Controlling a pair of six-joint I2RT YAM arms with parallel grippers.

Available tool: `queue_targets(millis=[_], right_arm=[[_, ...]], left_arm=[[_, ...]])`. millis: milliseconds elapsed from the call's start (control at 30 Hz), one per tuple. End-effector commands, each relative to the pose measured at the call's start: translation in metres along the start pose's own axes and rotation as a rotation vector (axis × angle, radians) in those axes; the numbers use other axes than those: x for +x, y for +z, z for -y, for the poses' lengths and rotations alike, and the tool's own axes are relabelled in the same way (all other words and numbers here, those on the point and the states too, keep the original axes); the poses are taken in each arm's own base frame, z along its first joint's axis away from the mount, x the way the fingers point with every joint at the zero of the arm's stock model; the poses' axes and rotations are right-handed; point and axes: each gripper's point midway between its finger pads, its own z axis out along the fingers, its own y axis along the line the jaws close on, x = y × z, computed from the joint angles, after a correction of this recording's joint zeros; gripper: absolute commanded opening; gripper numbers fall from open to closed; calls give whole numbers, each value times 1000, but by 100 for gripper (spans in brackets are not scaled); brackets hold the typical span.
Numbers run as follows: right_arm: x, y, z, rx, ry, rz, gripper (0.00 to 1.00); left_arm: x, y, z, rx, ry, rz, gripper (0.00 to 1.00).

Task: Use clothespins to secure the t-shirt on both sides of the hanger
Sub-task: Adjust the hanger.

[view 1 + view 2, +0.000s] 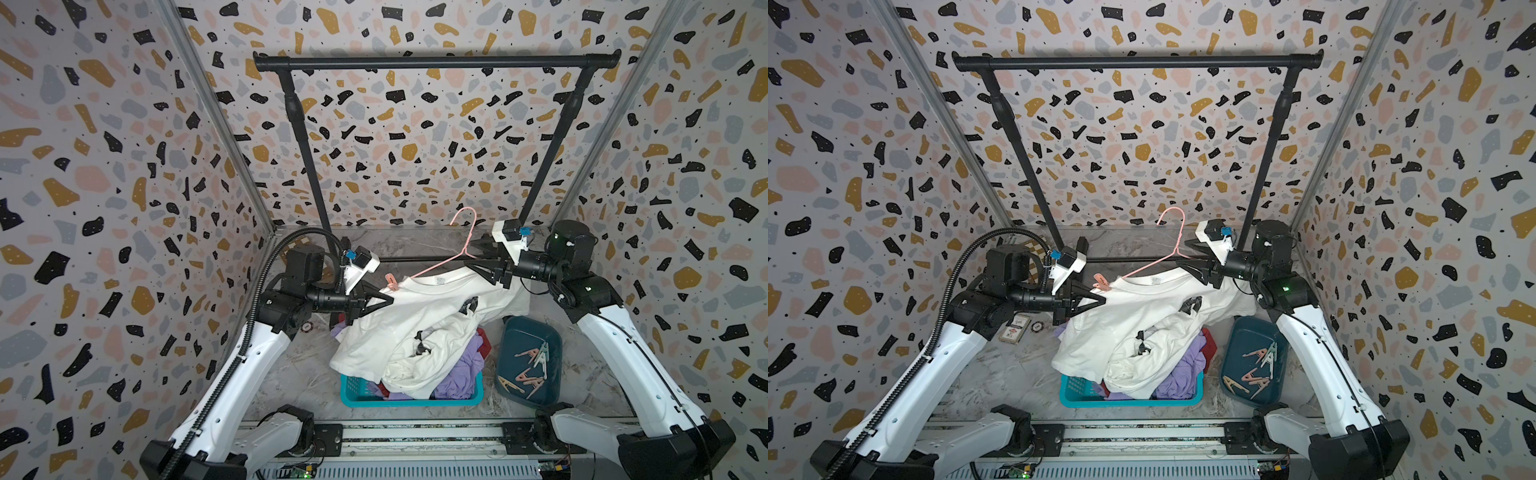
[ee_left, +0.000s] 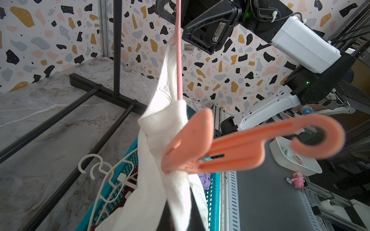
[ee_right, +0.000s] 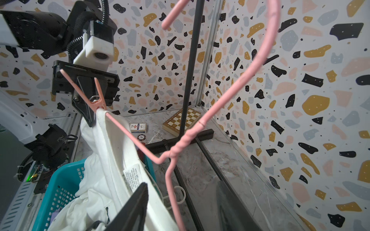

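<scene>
A white t-shirt (image 1: 424,316) hangs on a pink wire hanger (image 1: 465,232) above the basket, seen in both top views. One peach clothespin (image 2: 220,146) is clipped over the shirt's left shoulder and the hanger wire (image 3: 202,124). My left gripper (image 1: 388,300) is shut on the t-shirt (image 2: 160,130) just below that pin. At the right shoulder my right gripper (image 1: 471,254) is open. Its fingers (image 3: 130,210) straddle the wire and shirt edge. More clothespins (image 1: 530,365) lie in a dark teal tray (image 1: 519,328).
A teal laundry basket (image 1: 353,388) with purple and red clothes and white hangers (image 2: 104,170) sits under the shirt. A black clothes rack (image 1: 436,62) stands behind. Its base bars cross the table. A chessboard (image 3: 181,122), a card deck (image 1: 1013,332) and a chip lie left.
</scene>
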Motion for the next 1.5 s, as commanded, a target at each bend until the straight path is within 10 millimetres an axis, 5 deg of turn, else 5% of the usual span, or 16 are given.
queue_targets(millis=[0, 700, 733, 800, 967, 1000, 1200, 1467], right_arm=[[-18, -4, -9, -56, -19, 32, 46], [-20, 13, -4, -27, -19, -3, 0], [-22, 13, -4, -16, -24, -3, 0], [-26, 13, 1, 28, -30, -8, 0], [-39, 12, 11, 116, -37, -9, 0], [-41, 12, 12, 129, -39, -9, 0], [-49, 12, 27, 288, -24, -22, 0], [-60, 16, 30, 480, 53, -47, 0]], left_arm=[[-25, -8, 12, 16, 100, 62, 0], [-25, -8, -1, -60, 92, 56, 2], [-25, -8, -2, -68, 91, 55, 7], [-25, -9, -7, -95, 81, 51, 38], [-25, -11, -20, -172, 49, 43, 94], [-25, -11, -22, -187, 46, 42, 100], [-41, -27, -34, -338, -13, 78, 99], [-82, -36, -26, -319, -225, 234, 92]])
